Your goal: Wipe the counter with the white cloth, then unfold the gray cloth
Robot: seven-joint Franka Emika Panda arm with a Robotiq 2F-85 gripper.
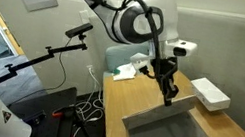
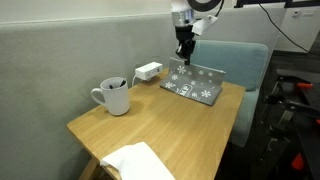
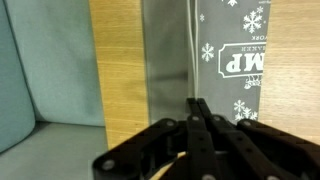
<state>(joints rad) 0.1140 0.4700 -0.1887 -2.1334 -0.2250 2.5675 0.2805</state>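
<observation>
So the wooden surface [image 2: 190, 130] takes up most of the scene. The arm [image 1: 131, 19] comes in from above, bent over so the wrist points pretty much straight down at the far end. The gray cloth [image 2: 195, 88], the one with the snowflake print, lies at that end. One edge looks raised off the wood rather than flat, and I'd guess that's because the jaws have it pinched to peel a layer open. The white cloth [image 2: 140, 160] sits bunched at the opposite corner, well apart, so to me the wiping looks done and this is the unfolding part. A mug [image 2: 113, 97] and a small white box [image 2: 148, 71] stand along the wall side, clear of the gray cloth. In the wrist view the jaws are squeezed right together, and a thin fold of the gray fabric seems to run out from between them.
</observation>
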